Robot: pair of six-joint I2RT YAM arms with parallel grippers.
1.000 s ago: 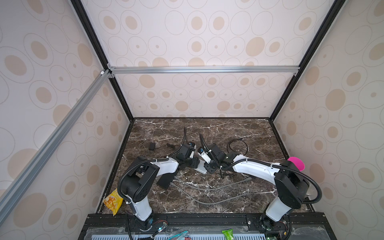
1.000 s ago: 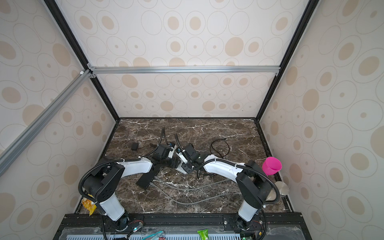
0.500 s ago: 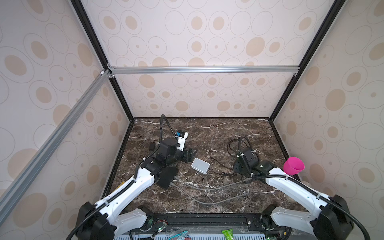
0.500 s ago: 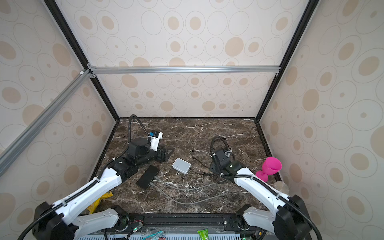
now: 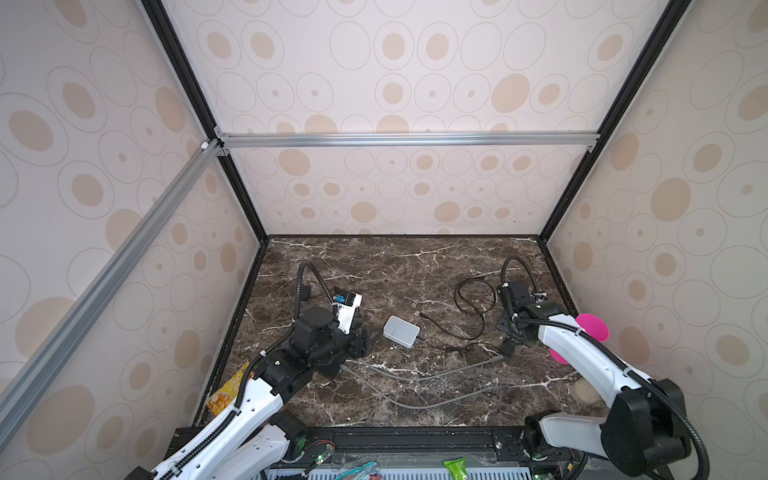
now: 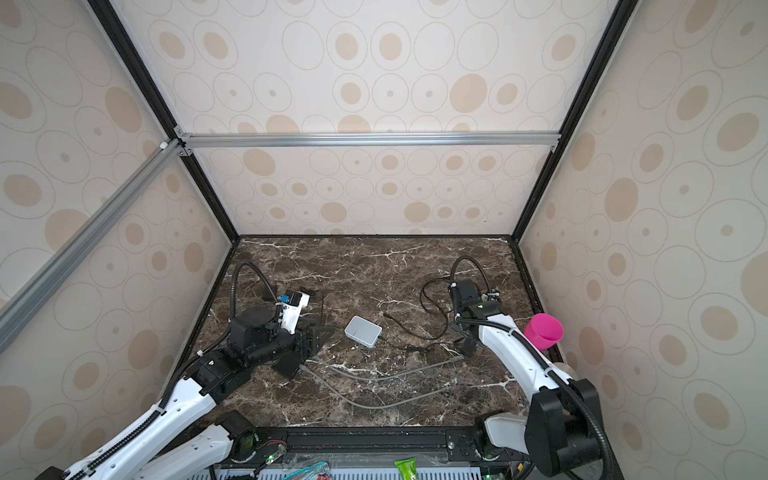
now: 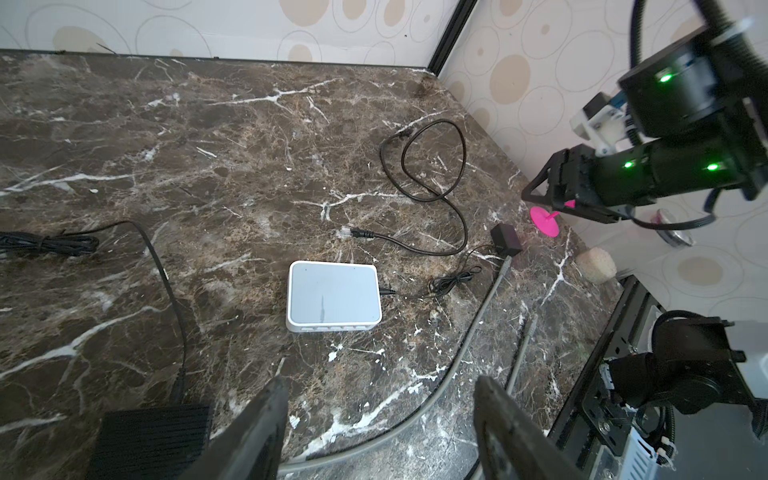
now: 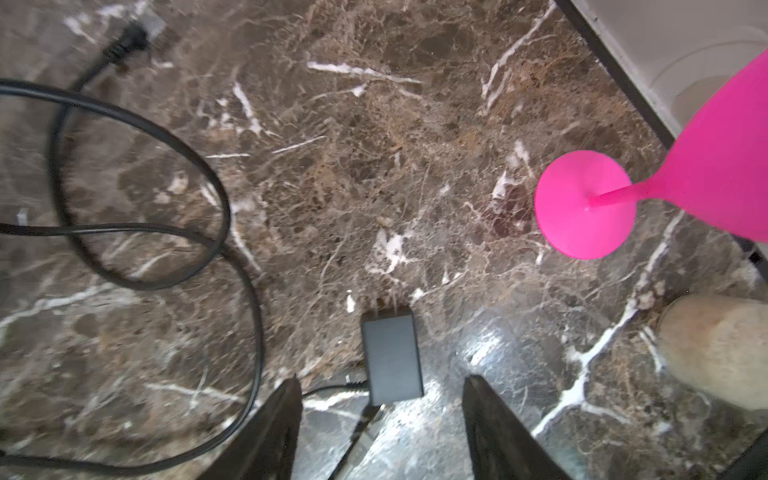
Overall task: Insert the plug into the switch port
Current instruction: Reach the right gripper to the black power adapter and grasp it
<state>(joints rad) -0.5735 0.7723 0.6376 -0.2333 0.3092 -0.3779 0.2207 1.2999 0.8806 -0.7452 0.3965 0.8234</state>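
The white switch [image 5: 401, 331] [image 6: 363, 331] [image 7: 333, 297] lies flat mid-table, with a thin black lead in its side. The clear plug [image 7: 345, 232] [image 5: 422, 314] on a looped black cable [image 7: 432, 174] [image 8: 137, 232] lies loose on the marble just beyond the switch, apart from it. My left gripper [image 7: 380, 382] [image 5: 363, 343] [image 6: 322, 332] is open and empty, a short way left of the switch. On the right, my right gripper [image 8: 381, 379] [image 5: 509, 345] [image 6: 465, 345] hangs open and empty over a black adapter [image 8: 392, 357] [image 7: 505, 240].
A grey cable [image 5: 415, 376] [image 7: 465, 353] snakes across the front of the table. A pink goblet [image 5: 592, 328] [image 8: 586, 203] stands by the right wall, with a beige lump [image 7: 596, 266] [image 8: 723, 349] near it. A black pad [image 7: 153, 440] and a cable bundle [image 7: 45, 243] lie at left.
Both grippers have drawn back from the switch in the middle to their own sides. The right jaws have spread wider. The switch now lies free on the table.
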